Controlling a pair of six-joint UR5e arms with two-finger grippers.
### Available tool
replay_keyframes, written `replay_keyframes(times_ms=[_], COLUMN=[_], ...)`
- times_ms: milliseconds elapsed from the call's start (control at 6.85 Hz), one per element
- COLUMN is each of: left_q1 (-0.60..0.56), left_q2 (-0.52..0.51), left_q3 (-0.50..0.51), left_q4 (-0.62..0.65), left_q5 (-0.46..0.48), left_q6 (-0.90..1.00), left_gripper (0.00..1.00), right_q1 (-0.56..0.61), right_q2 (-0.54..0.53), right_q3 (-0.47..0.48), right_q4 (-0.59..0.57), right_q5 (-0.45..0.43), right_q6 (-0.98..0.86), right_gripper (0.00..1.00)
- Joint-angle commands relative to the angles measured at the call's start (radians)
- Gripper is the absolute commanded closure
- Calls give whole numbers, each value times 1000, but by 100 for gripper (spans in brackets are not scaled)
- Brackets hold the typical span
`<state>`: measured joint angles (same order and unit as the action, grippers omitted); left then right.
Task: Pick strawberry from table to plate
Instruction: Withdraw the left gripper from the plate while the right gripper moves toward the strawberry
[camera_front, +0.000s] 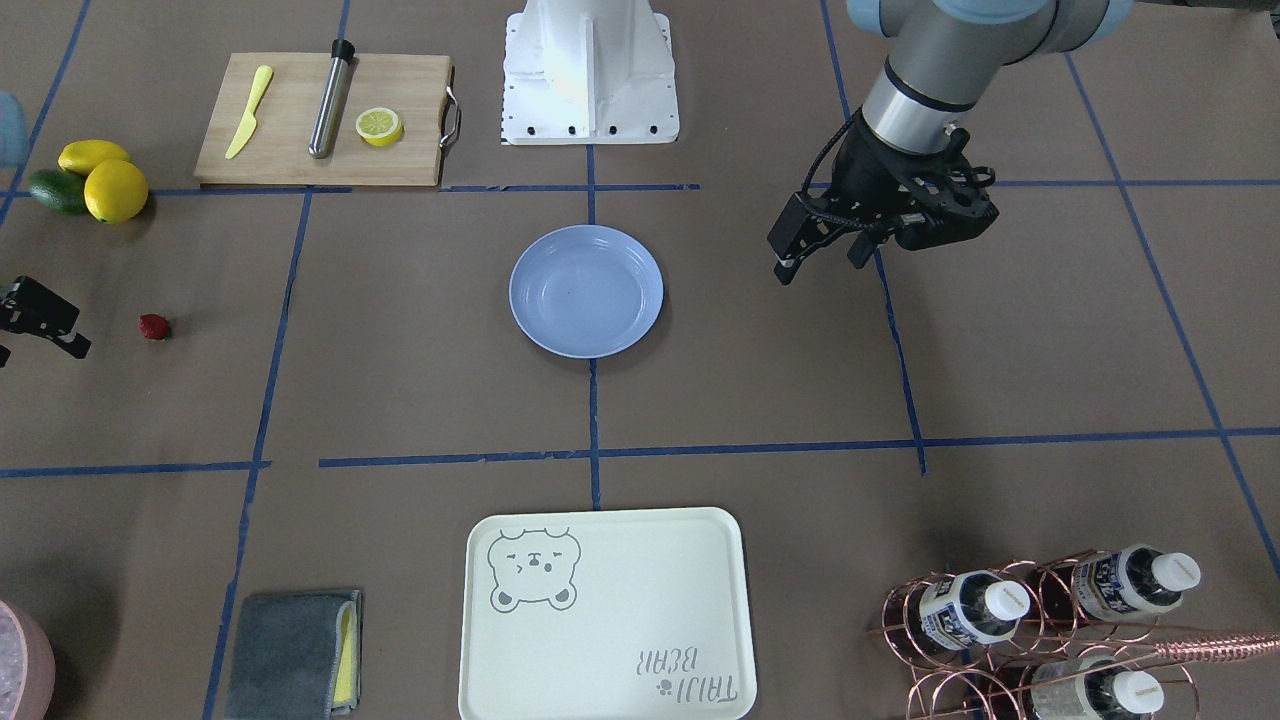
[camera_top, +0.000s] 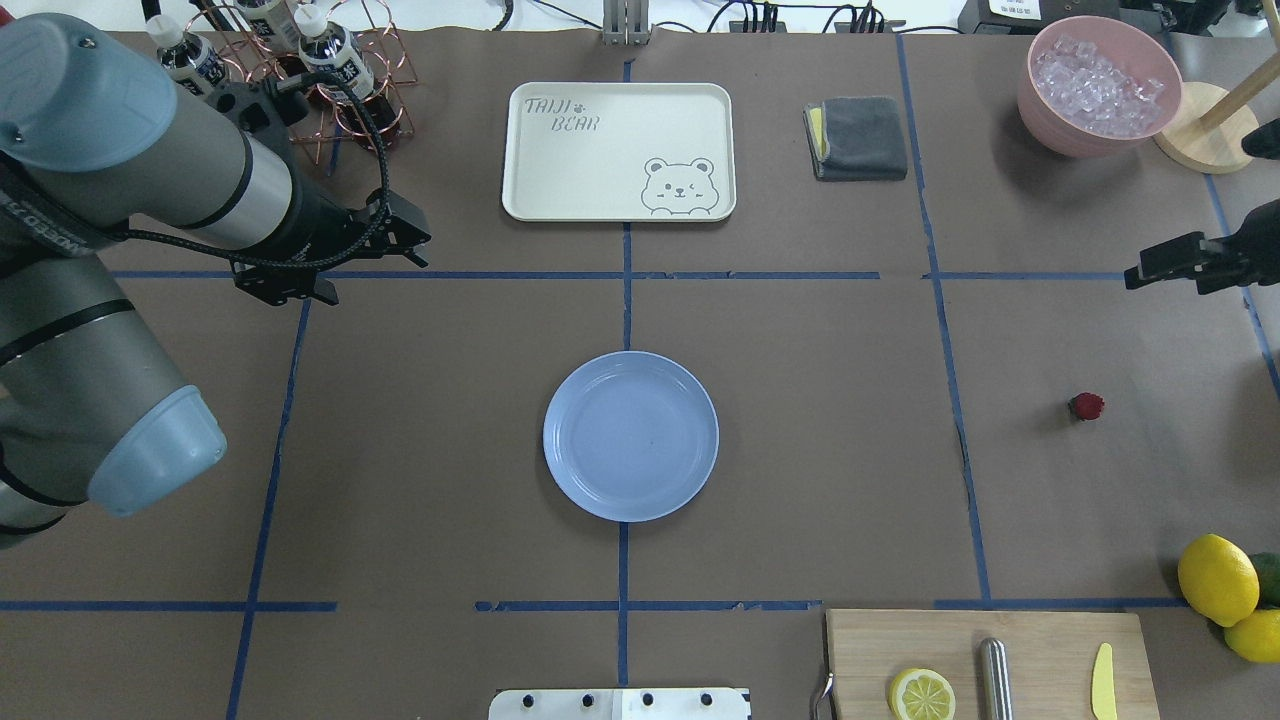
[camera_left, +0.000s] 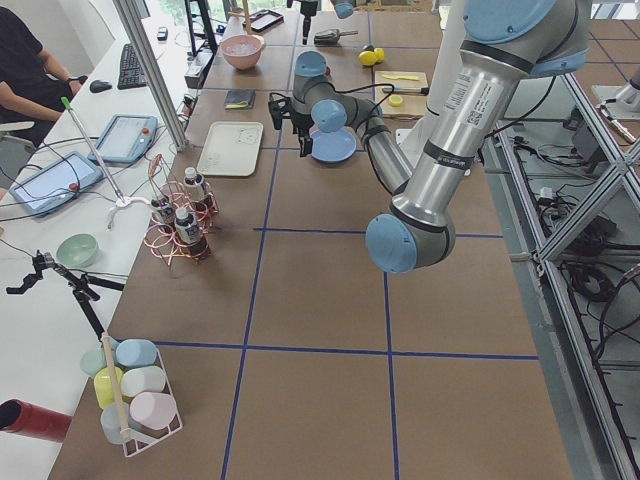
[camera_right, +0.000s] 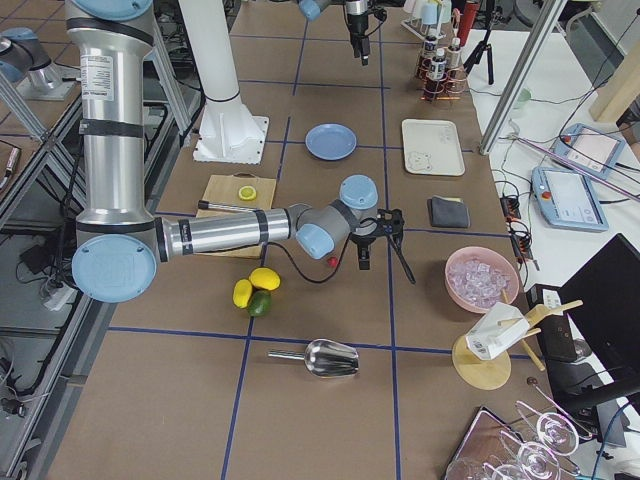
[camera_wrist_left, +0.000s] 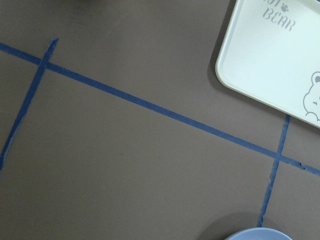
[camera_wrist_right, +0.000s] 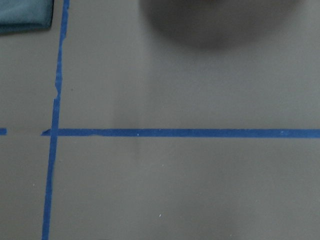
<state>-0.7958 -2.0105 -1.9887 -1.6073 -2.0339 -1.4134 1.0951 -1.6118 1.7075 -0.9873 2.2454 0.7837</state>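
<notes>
Task not begun: strawberry (camera_front: 154, 326) lies on the worktop (camera_front: 400, 380); plate (camera_front: 586, 291) empty.
Right pincer (camera_front: 38, 348) released, near the strawberry, gripping nothing; left pincer (camera_front: 820, 265) released, apart. Pick, carry and placing remain.

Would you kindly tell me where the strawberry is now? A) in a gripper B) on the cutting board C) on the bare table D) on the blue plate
C: the strawberry lies on the table, well apart from the empty plate.
</notes>
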Motion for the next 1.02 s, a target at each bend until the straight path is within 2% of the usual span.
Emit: replay_keyframes(times_ms=[0, 584, 876], left_q1=[-3, -2, -2], left_q2=[6, 9, 15], left_q3=[-2, 11, 13], left_q4=[1, -2, -2], left_q5=[0, 0, 0], left_q6=[7, 8, 8], left_gripper=[0, 0, 0], right_q1=[-116, -256, -259], right_q2=[-42, -45, -48], right_q3=[11, 9, 10], right_q4=[7, 1, -1], right_q5=[-105, -234, -227], right_q6=[29, 58, 58], right_gripper=[0, 5, 11])
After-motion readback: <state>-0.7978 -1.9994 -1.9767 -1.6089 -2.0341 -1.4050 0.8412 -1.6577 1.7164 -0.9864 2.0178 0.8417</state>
